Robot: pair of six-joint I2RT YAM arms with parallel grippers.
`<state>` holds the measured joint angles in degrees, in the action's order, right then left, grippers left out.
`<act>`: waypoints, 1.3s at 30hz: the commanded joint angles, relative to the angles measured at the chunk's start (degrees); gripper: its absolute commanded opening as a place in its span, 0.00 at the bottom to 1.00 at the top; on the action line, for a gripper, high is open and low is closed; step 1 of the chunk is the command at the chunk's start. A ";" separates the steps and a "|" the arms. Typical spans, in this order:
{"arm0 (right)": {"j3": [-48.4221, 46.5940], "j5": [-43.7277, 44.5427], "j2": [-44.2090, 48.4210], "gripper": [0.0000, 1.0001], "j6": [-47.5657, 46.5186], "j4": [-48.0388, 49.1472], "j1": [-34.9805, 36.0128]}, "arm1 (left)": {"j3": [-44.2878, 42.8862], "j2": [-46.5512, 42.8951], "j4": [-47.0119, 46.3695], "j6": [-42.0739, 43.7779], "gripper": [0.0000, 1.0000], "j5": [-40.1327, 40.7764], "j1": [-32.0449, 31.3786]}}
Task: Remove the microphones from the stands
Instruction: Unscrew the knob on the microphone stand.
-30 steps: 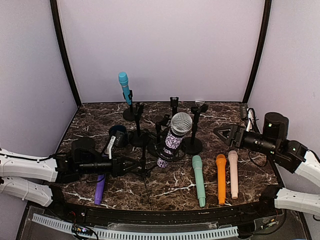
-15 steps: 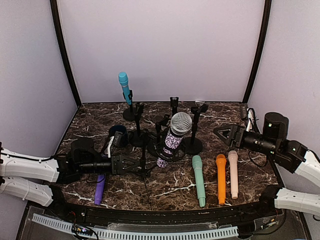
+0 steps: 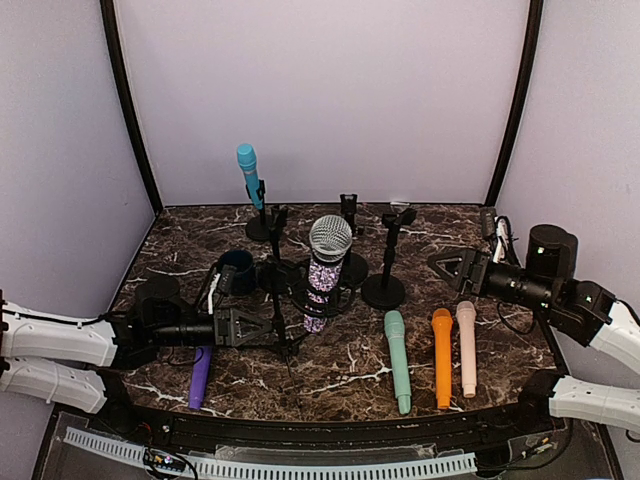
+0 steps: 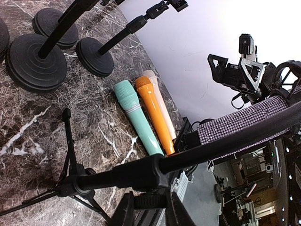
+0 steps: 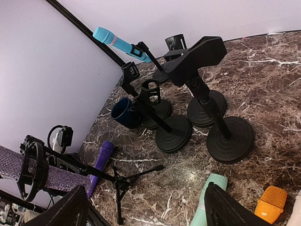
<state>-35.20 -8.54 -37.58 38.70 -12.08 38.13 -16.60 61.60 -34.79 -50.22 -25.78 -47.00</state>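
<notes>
Setting: a dark marbled surface [image 3: 300,385] inside a booth with pale lilac walls, crowded with stands.
Task's thing, place: the sparkly microphone [image 3: 322,285] stands near the middle of the surface. It leans in the clip [image 5: 41,165] of a thin tripod stand [image 4: 141,172], head uppermost.
Left tool: closed narrow on the tripod stand's black pole, low down and just above the legs [image 3: 268,327].
Right tool: spread wide and holding nothing [image 3: 447,266], well apart from the microphone at the right side.
Risk, stand: the tripod looks light. If the clip grips hard, a pull on the microphone could drag or twist the pole in the low grip.
Risk, neighbours: the round-base stands [image 3: 384,290] sit just beside and behind the microphone. A sideways swing of the head could knock one over.
Risk, approach: the three loose microphones [image 3: 441,358] lie between the right tool and its goal. A low reach could roll them.
Risk, grip: the studded body may slip between smooth fingers.
Look: a silver mesh ball head on a tapering body covered in purple-white glitter. It is thicker than the plain-coloured microphones.
</notes>
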 commanded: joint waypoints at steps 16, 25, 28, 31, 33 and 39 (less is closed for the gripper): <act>-0.11 2.29 2.25 0.86 0.28 -0.76 0.41 | -3.72 -0.24 11.06 3.77 0.44 -0.03 0.33; -0.52 2.85 1.99 0.86 -0.56 -0.89 0.45 | -6.18 -12.71 24.27 12.11 0.74 10.59 0.40; -0.73 3.12 1.70 0.86 -0.89 -0.77 0.45 | -6.74 -18.33 29.06 14.72 0.74 14.42 0.42; -0.70 3.41 1.57 0.86 -1.15 -0.67 0.45 | -8.20 -22.52 33.24 20.10 0.75 16.81 0.42; -0.54 3.80 1.60 0.87 -1.23 -0.54 0.45 | -9.11 -25.08 33.97 23.30 0.75 16.67 0.43; 0.34 4.19 2.06 0.87 -1.34 0.22 0.46 | -13.98 -25.10 37.56 34.02 0.75 13.61 0.34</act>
<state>-35.20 -5.45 -36.12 38.13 -13.89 38.13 -26.37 35.57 -1.89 -25.85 -11.09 -46.52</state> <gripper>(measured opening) 0.868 0.751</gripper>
